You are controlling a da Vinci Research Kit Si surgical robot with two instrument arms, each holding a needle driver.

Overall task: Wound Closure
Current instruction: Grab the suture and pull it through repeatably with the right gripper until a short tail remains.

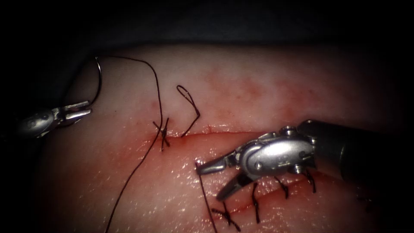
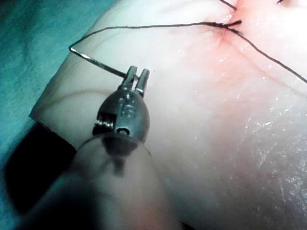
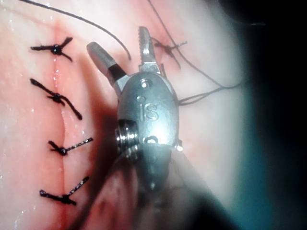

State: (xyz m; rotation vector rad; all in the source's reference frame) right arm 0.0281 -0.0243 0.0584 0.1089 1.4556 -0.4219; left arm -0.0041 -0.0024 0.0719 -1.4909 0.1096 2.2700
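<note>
My left tool [image 1: 85,108] sits at the left of the tissue [image 1: 267,86], its jaws shut on the curved needle [image 1: 99,80] near the end away from the thread. The needle is out of the tissue, arching up from the jaws. Close up, the left tool [image 2: 136,76] grips the needle [image 2: 98,64]. Thread [image 1: 158,88] runs from the needle's top end to a knotted stitch [image 1: 164,133] at the left end of the upper cut [image 1: 224,130]. My right tool [image 1: 210,183] stands open below that cut and holds nothing; its open jaws [image 3: 119,40] lie beside the stitch row.
A loose loop of thread [image 1: 189,103] rises from the upper cut. A long strand [image 1: 129,181] trails from the knot down to the lower left. Another strand [image 1: 206,198] starts by the right tool's upper jaw tip. The lower cut carries several tied stitches [image 3: 57,98].
</note>
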